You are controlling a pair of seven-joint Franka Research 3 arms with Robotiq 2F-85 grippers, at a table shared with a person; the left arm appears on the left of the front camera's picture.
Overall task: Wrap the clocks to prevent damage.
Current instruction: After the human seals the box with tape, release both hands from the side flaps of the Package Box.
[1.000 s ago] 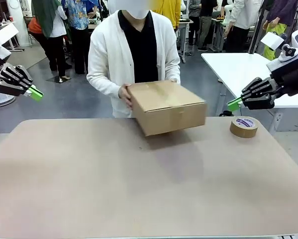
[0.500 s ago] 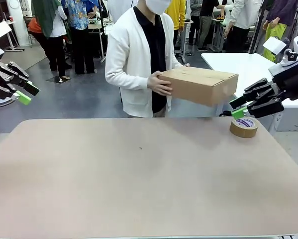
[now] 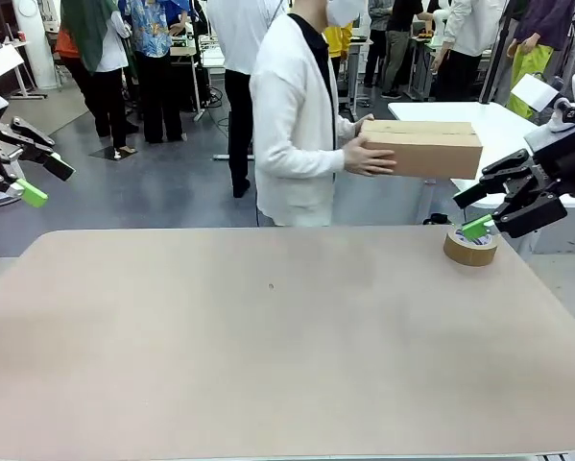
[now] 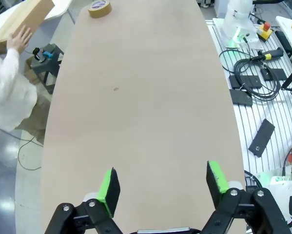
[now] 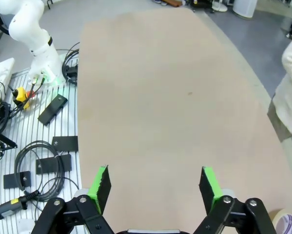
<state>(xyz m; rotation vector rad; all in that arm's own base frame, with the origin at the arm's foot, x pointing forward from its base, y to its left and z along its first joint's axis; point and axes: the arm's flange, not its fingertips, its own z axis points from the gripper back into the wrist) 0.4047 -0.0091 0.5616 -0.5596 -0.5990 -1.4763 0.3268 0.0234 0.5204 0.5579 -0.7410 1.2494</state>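
A plain brown cardboard box (image 3: 423,148) sits upper right of the frame, held by a person (image 3: 297,125) in a white cardigan over black. The tape roll (image 3: 470,246) at right is tan-brown. The table (image 3: 268,355) is pale beige, unpatterned.

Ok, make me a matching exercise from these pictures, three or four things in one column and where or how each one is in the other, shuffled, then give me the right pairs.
Column one:
1. cardboard box
2. tape roll
3. left gripper
4. right gripper

Column two:
A. lying flat on the table near its far right corner
B. open, raised off the table's left side
C. held in the person's hands, off the table
D. open, raised beside the tape roll at the table's right side

Pairs: 1-C, 2-A, 3-B, 4-D
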